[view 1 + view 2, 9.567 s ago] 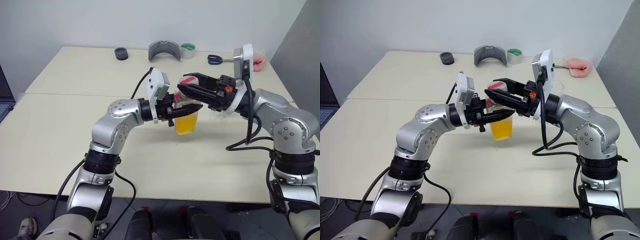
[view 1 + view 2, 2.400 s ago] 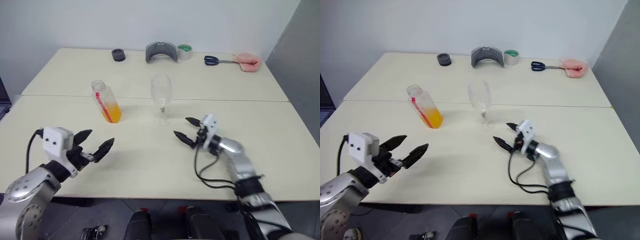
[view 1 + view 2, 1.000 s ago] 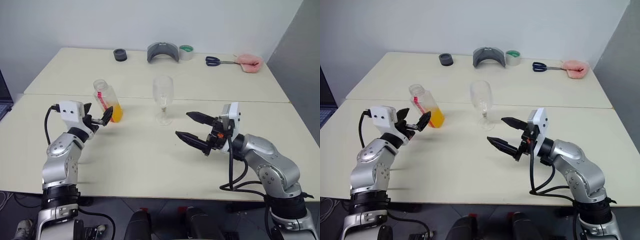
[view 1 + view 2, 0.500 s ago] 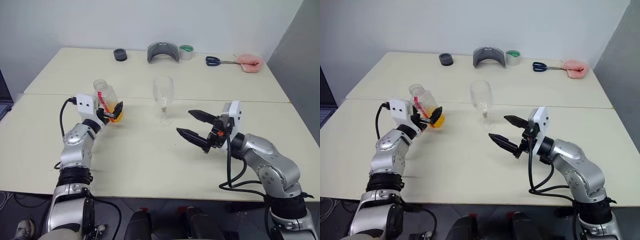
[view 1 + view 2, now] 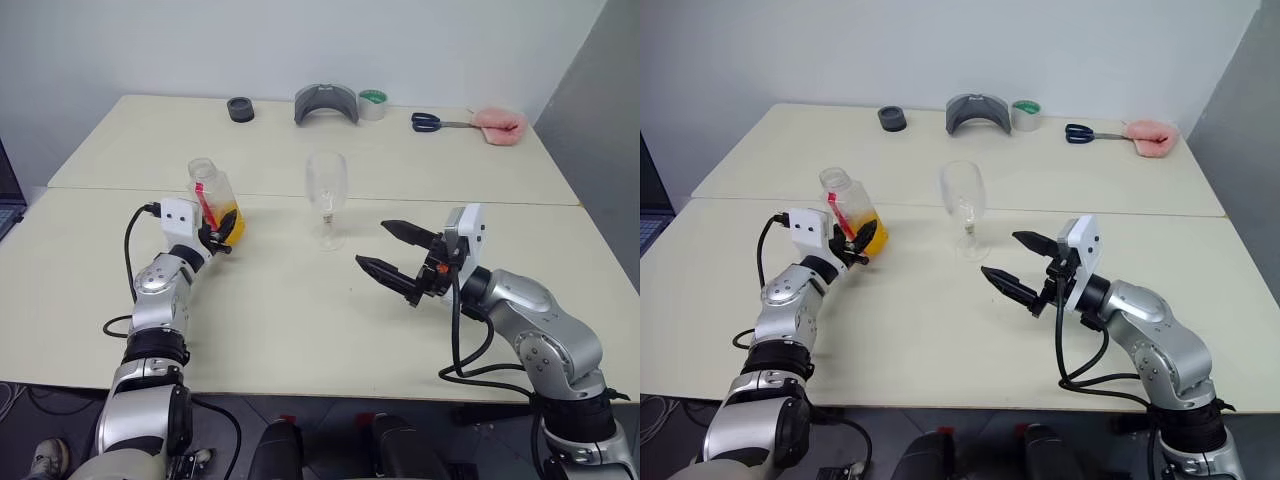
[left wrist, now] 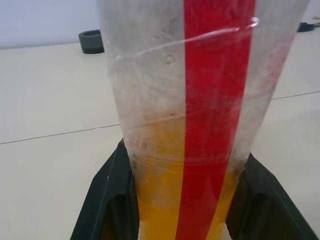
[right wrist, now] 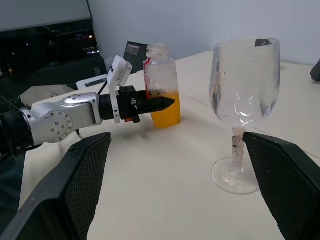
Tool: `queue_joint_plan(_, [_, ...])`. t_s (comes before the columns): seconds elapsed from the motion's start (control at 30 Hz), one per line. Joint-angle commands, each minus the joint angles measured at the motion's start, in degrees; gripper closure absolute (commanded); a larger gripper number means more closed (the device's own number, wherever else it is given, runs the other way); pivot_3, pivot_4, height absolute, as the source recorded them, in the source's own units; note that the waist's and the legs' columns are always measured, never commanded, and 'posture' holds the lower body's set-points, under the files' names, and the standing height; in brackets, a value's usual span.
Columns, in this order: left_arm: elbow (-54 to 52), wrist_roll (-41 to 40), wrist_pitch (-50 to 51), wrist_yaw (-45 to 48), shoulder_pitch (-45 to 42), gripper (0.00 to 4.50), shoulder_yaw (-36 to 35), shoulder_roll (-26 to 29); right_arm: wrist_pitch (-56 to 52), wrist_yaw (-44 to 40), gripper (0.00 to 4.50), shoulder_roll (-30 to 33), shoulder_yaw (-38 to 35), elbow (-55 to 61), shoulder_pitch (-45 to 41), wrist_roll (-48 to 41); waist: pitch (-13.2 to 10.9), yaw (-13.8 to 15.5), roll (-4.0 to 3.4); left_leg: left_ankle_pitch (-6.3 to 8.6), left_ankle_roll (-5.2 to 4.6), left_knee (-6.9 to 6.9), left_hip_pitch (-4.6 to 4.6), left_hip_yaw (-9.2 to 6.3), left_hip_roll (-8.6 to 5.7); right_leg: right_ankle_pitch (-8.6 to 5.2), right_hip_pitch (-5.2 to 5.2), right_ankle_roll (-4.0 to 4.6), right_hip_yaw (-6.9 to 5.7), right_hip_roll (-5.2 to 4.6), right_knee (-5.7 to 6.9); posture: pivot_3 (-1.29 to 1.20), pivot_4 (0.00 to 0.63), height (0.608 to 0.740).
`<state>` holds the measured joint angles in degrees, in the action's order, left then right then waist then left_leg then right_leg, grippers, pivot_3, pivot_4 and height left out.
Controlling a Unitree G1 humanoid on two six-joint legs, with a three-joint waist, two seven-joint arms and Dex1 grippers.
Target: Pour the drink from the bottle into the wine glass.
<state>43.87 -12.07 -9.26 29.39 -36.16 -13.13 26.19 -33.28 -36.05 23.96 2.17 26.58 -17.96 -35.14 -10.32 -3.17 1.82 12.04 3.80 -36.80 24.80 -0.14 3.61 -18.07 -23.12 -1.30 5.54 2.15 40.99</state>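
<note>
**Left tool clamped on the juice bottle; wine glass standing empty beside it**

A small squarish clear plastic bottle (image 5: 213,200) with a wide open neck and a vertical red stripe label is seen upright on the pale cream, matte counter (image 5: 300,310), towards the robot's left. Its lower third is filled with translucent orange-yellow drink (image 5: 228,222); the plastic above the liquid is cloudy and smeared, and no cap is seen on the neck. The left tool (image 5: 215,238) is closed on the bottle: in the left wrist view the two black fingers (image 6: 107,200) are pressed against opposite sides of the bottle's lower body, at the level of the liquid.

A clear colourless stemmed wine glass (image 5: 326,200) with a tulip bowl, thin stem and round flat foot is placed near the middle of the counter, apart from the bottle on its right. The bowl is seen empty, with droplets or spots clinging to the inside of the glass.

The right tool (image 5: 395,260) is held above the counter, in front of and to the right of the glass, touching nothing. Its two pointed black fingers are spread wide apart, with ribbed pads visible in the right wrist view.

Along the far edge of the counter are ranged a dark round ring (image 5: 240,108), a grey curved shell-like piece (image 5: 326,103), a roll of tape with a green core (image 5: 372,103), blue-handled scissors (image 5: 432,122) and a soft pink object (image 5: 498,125).
</note>
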Motion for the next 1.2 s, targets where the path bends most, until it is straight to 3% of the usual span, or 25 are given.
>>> queue_joint_plan(0.03, [-2.98,0.8,-0.88,0.09,-1.6,2.81,0.17,1.64,1.7,0.29,0.0,-0.3,-0.94,1.73,-0.8,0.06,0.0,0.0,0.0,0.0,0.0,0.0,0.0,0.0,0.0,0.0,0.0,0.0,0.0,0.0,0.0,0.0,0.15,0.74])
queue_joint_plan(0.5, [-10.48,11.28,0.99,2.54,-11.71,2.81,10.45,5.57,8.66,3.89,0.0,-5.6,-0.34,-2.49,-5.51,5.8,-0.01,0.15,0.01,0.0,0.0,-0.01,0.04,0.0,-0.02,0.01,-0.02,-0.01,0.0,0.0,-0.01,0.0,0.15,0.74])
queue_joint_plan(0.8, [-4.26,20.52,-4.03,1.71,-19.69,2.81,17.34,7.5,14.54,5.28,0.0,-10.36,1.23,-7.89,-9.09,10.41,-0.01,0.11,0.0,0.0,0.0,0.01,0.04,0.02,-0.01,0.01,-0.05,0.0,0.01,0.02,-0.01,0.0,0.15,0.74])
queue_joint_plan(1.2, [5.3,29.2,-13.29,-1.7,-26.12,2.81,22.54,8.68,18.28,5.02,0.0,-11.93,1.25,-10.76,-8.9,13.02,-0.01,0.3,0.0,0.0,0.0,0.0,0.09,0.05,-0.02,0.01,-0.08,0.0,0.01,0.0,-0.02,0.0,0.15,0.74])
